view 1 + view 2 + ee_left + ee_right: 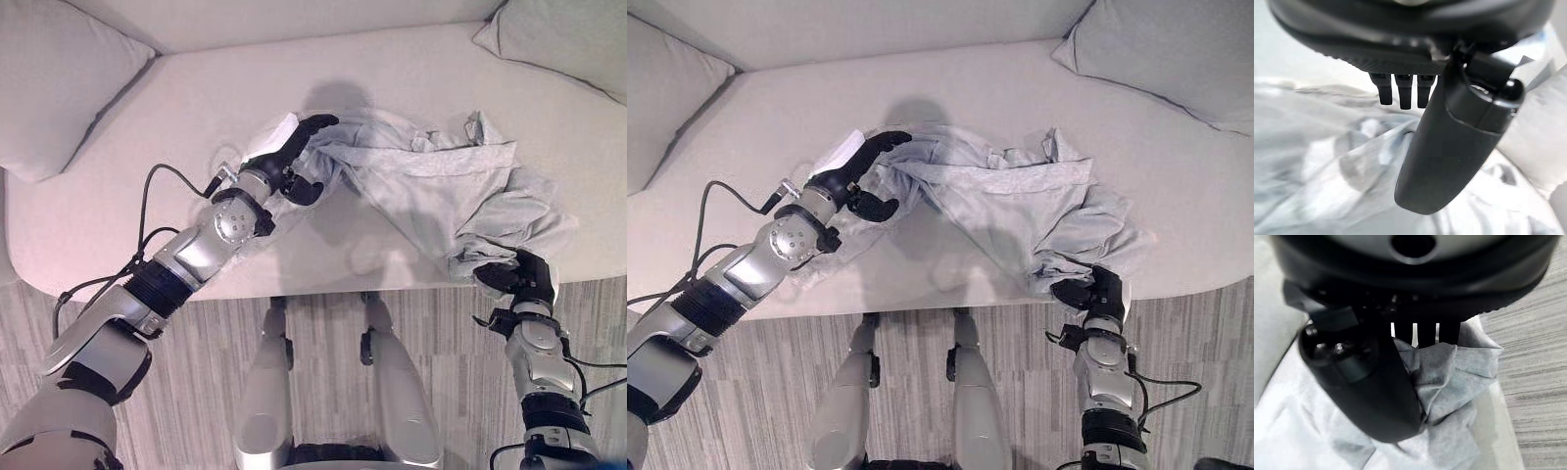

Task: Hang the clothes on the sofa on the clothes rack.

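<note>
A pale grey-blue shirt (431, 186) lies crumpled across the middle and right of the sofa seat (196, 88). My left hand (284, 162) is at the shirt's left end. Its fingers stretch straight over the edge of the cloth and its thumb (1454, 142) stands apart below them, so the hand is open. The cloth (1327, 171) shows just past the fingers. My right hand (524, 274) is at the sofa's front edge, shut on a bunched corner of the shirt (1449, 377), which its thumb (1366, 382) presses against the fingers.
A large cushion (54, 83) leans at the sofa's left end and another cushion (568, 39) at the right end. The backrest runs along the far side. Grey striped floor (1205, 343) lies below the seat's front edge.
</note>
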You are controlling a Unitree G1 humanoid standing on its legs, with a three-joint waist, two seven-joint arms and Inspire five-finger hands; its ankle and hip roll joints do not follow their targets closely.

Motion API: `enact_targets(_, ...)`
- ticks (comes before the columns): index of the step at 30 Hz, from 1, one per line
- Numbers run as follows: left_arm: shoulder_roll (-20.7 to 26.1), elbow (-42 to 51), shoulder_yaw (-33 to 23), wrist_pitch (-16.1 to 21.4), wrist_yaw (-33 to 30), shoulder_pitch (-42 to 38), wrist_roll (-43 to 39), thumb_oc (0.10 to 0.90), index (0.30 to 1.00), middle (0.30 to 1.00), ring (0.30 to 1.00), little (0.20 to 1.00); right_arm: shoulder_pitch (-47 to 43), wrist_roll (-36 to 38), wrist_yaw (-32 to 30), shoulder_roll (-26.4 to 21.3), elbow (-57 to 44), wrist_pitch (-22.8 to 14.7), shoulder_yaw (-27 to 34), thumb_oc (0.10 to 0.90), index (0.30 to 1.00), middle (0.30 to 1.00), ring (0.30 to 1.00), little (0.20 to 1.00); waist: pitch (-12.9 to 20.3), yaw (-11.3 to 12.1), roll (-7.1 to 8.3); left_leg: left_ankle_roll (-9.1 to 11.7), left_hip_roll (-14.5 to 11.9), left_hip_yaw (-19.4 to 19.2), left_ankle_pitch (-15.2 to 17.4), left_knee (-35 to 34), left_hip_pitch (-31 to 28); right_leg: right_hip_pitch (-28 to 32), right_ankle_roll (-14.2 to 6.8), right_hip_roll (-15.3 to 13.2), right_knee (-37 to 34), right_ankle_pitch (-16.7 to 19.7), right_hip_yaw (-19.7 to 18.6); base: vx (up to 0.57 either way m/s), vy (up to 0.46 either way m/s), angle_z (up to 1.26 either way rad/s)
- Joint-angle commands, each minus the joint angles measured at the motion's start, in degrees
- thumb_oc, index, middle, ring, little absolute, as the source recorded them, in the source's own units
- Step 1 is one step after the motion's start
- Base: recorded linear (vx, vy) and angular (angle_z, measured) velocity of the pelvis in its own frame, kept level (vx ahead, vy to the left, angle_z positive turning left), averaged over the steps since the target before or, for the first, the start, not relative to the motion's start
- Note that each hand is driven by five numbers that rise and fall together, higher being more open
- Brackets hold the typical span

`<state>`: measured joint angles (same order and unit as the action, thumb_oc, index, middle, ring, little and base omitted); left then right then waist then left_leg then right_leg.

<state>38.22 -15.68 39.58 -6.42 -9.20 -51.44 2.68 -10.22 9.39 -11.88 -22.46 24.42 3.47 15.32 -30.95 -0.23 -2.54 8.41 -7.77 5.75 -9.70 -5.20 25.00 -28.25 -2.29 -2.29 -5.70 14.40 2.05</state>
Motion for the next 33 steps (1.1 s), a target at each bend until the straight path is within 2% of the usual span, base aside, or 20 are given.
enact_targets(1, 2.1, 0.7, -3.8, 4.0, -2.8, -6.9, 2.3, 0.8, 0.9, 0.9, 0.9, 0.9, 4.7, -2.1, -2.6, -4.4, -4.0, -2.7, 6.6, 0.4, 0.3, 0.3, 0.3, 0.3, 1.2, -0.1, 2.97, -3.2, -0.8, 1.8, 5.8, 0.2, -3.0, 3.1, 1.1, -5.4, 0.7, -7.8, 1.6, 0.03, -0.029, -0.01)
enact_targets(7, -2.7, -4.5, -5.6, 4.2, -4.0, -6.8, 2.0, 0.8, 0.9, 0.9, 0.9, 0.9, 4.0, -2.5, -2.5, -4.2, -3.6, -2.8, 4.6, 0.4, 0.3, 0.3, 0.3, 0.3, 1.2, -0.8, 3.38, -2.9, -0.9, 1.8, 5.8, 0.2, -1.6, 1.3, 1.0, -5.3, 0.7, -7.5, 1.2, 0.01, -0.01, -0.01)
enact_targets(8, -5.7, -8.6, -5.2, 4.2, -4.9, -9.2, 1.5, 0.8, 0.9, 0.9, 0.9, 0.9, 3.4, -2.8, -2.6, -4.7, -3.3, -2.9, 3.6, 0.4, 0.3, 0.3, 0.3, 0.3, 1.2, -1.4, 3.38, -2.8, -0.9, 1.9, 5.9, 0.2, -0.4, -0.1, 0.9, -5.3, 0.7, -7.5, 1.1, 0.01, -0.034, 0.0)
enact_targets(14, -8.6, -15.8, -3.8, 4.2, -4.7, -9.6, 1.3, 0.8, 0.9, 0.9, 0.9, 0.9, 3.9, -3.2, -3.1, -5.0, -3.2, -3.1, 4.0, 0.4, 0.3, 0.3, 0.3, 0.3, 1.2, -2.3, 3.27, -2.8, -1.1, 1.9, 5.9, 0.2, 0.5, -1.1, 0.8, -5.2, 0.7, -7.5, 0.6, -0.01, -0.018, -0.04)
enact_targets(15, -8.8, -17.0, -3.4, 4.3, -4.7, -9.9, 1.4, 0.701, 0.752, 0.752, 0.752, 0.752, 3.9, -3.2, -3.1, -5.1, -3.2, -3.1, 4.1, 0.4, 0.3, 0.3, 0.3, 0.3, 1.2, -2.4, 3.28, -2.8, -1.2, 1.8, 5.8, 0.2, 0.6, -1.2, 0.8, -5.2, 0.7, -7.5, 0.6, 0.0, 0.0, 0.0)
enact_targets(16, -8.8, -18.1, -2.9, 4.4, -4.6, -10.2, 1.7, 0.4, 0.3, 0.3, 0.3, 0.3, 3.7, -3.3, -3.2, -5.1, -3.0, -3.2, 3.9, 0.4, 0.3, 0.3, 0.3, 0.3, 1.2, -2.5, 3.26, -2.8, -1.2, 1.8, 5.8, 0.2, 0.7, -1.3, 0.7, -5.2, 0.7, -7.4, 0.6, 0.0, 0.0, 0.0)
enact_targets(20, -7.5, -22.8, -1.7, 4.2, -5.7, -12.1, 2.5, 0.4, 0.3, 0.3, 0.3, 0.3, 3.6, -3.6, -3.5, -5.2, -3.3, -3.3, 4.1, 0.4, 0.3, 0.3, 0.3, 0.3, 1.2, -2.8, 3.54, -2.7, -1.4, 1.5, 5.8, 0.2, 0.4, -1.0, 0.7, -4.9, 0.7, -7.7, 0.7, -0.01, -0.009, 0.0)
enact_targets(26, -2.7, -17.7, -8.1, 3.4, -6.7, -6.9, 3.8, 0.4, 0.3, 0.3, 0.3, 0.3, 4.5, -4.5, -3.0, -4.2, -4.5, -3.2, 4.3, 0.4, 0.3, 0.3, 0.3, 0.3, 1.2, -2.0, 2.58, -3.0, -1.3, 0.9, 5.9, 0.2, -5.5, 5.0, 0.6, -4.7, 0.7, -8.7, 1.3, -0.02, 0.012, -0.07)
enact_targets(27, 1.0, -10.8, -12.4, 3.4, -7.1, -3.4, 4.6, 0.4, 0.3, 0.3, 0.3, 0.3, 2.7, -6.3, -2.7, -5.1, -4.9, -2.7, 2.5, 0.4, 0.3, 0.3, 0.3, 0.3, 1.2, -0.7, 1.51, -3.6, -0.8, 0.6, 5.8, 0.2, -9.3, 9.2, 0.7, -4.5, 0.7, -9.5, 1.7, 0.0, 0.05, -0.07)
enact_targets(28, 1.2, -10.1, -13.0, 3.1, -6.9, -2.5, 4.7, 0.4, 0.3, 0.3, 0.3, 0.3, 2.8, -6.3, -2.7, -5.2, -4.9, -2.7, 2.1, 0.4, 0.3, 0.3, 0.3, 0.3, 1.2, -1.0, 1.5, -3.6, -0.9, 0.5, 5.9, 0.2, -9.7, 9.5, 0.6, -4.5, 0.7, -9.6, 1.7, -0.01, 0.076, -0.05)
enact_targets(29, 2.7, -7.4, -15.0, 3.3, -7.3, -1.2, 4.8, 0.4, 0.3, 0.3, 0.3, 0.3, 1.7, -6.7, -2.5, -5.8, -5.1, -2.5, 1.6, 0.4, 0.3, 0.3, 0.3, 0.3, 1.2, -0.3, 1.08, -3.8, -0.6, 0.5, 5.9, 0.2, -11.0, 11.0, 0.7, -4.4, 0.7, -9.8, 1.8, -0.02, 0.055, 0.03)
enact_targets(30, 4.7, -2.0, -20.5, 3.3, -7.7, 4.1, 5.1, 0.4, 0.3, 0.3, 0.3, 0.3, -0.7, -7.2, -2.0, -6.9, -5.6, -2.3, -0.9, 0.4, 0.3, 0.3, 0.3, 0.3, 1.2, 0.3, 0.68, -4.3, -0.3, 0.1, 5.7, 0.2, -14.3, 14.2, 0.8, -4.2, 0.7, -9.9, 1.7, 0.0, 0.056, 0.1)
enact_targets(31, 4.8, -1.8, -20.8, 3.2, -7.6, 4.4, 5.1, 0.4, 0.3, 0.3, 0.3, 0.3, -0.8, -7.2, -2.0, -6.9, -5.5, -2.3, -1.1, 0.4, 0.3, 0.3, 0.3, 0.3, 1.2, 0.1, 0.67, -4.3, -0.3, 0.1, 6.1, 0.2, -14.6, 14.5, 0.7, -4.1, 0.7, -10.2, 1.7, -0.02, 0.045, 0.12)
enact_targets(33, 6.5, 3.4, -25.9, 3.2, -8.2, 8.3, 5.2, 0.4, 0.3, 0.3, 0.3, 0.3, -3.8, -6.9, -1.5, -8.4, -6.0, -2.1, -3.0, 0.4, 0.3, 0.3, 0.3, 0.3, 1.2, 0.7, 0.73, -4.7, 0.0, -0.2, 5.6, 0.2, -17.8, 17.8, 0.9, -4.0, 0.7, -10.1, 1.7, -0.02, 0.018, 0.17)
